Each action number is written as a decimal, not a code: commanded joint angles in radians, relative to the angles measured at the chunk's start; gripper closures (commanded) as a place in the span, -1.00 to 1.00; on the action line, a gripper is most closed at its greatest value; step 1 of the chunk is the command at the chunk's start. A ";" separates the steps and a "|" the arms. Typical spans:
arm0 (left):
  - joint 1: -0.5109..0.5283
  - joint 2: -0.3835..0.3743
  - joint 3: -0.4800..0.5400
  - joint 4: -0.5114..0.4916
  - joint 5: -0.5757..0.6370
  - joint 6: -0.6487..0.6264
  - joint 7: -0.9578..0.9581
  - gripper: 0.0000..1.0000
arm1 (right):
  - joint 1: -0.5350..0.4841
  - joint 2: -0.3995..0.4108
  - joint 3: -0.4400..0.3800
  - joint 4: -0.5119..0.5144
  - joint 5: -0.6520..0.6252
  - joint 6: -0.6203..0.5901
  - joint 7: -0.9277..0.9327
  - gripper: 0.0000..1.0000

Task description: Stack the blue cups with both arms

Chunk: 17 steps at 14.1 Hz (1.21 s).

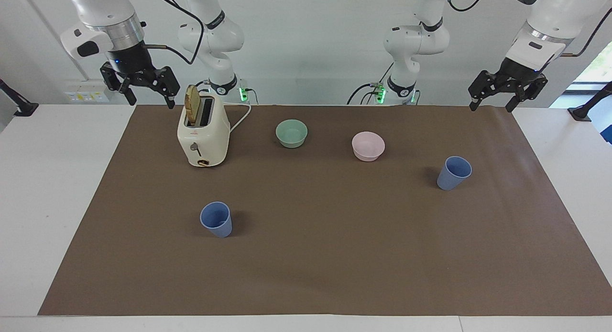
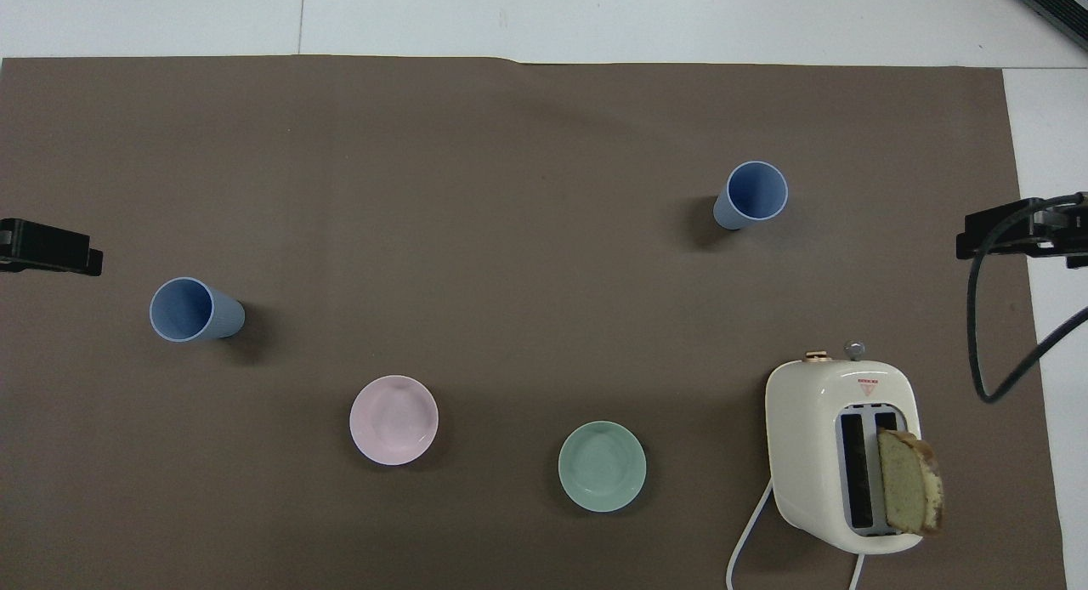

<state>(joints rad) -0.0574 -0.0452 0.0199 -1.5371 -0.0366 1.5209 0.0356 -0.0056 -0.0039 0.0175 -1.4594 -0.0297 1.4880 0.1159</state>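
Two blue cups point(image 1: 216, 219) point(image 1: 453, 172) upright, well apart (both arms wait)

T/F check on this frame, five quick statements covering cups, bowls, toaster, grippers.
1. The two periwinkle-blue plastic cups, one toward the right arm's end and one toward the left arm's end, are stacked. False: they stand apart, both upright.
2. The cream toaster holds a slice of bread. True.
3. The mint-green bowl sits inside the pale pink bowl. False: they sit side by side, apart.
4. The left gripper grips a cup. False: it hangs empty, fingers open, over the brown mat's edge.
5. The right gripper hangs open beside the toaster. True.
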 commanded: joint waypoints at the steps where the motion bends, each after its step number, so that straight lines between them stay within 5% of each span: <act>1: -0.009 -0.019 0.006 -0.017 -0.014 -0.022 -0.010 -1.00 | -0.010 -0.030 0.002 -0.035 0.001 0.000 -0.032 -1.00; 10: 0.008 -0.022 0.011 -0.020 -0.014 -0.044 -0.028 -1.00 | -0.011 -0.027 0.002 -0.030 0.002 0.000 -0.027 -1.00; 17: 0.045 -0.025 0.014 -0.145 -0.014 0.083 -0.029 -1.00 | -0.010 -0.025 0.002 -0.029 0.001 0.001 -0.027 -1.00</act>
<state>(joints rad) -0.0351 -0.0502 0.0364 -1.6063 -0.0366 1.5395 0.0177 -0.0056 -0.0083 0.0170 -1.4651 -0.0297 1.4881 0.1157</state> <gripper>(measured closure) 0.000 0.000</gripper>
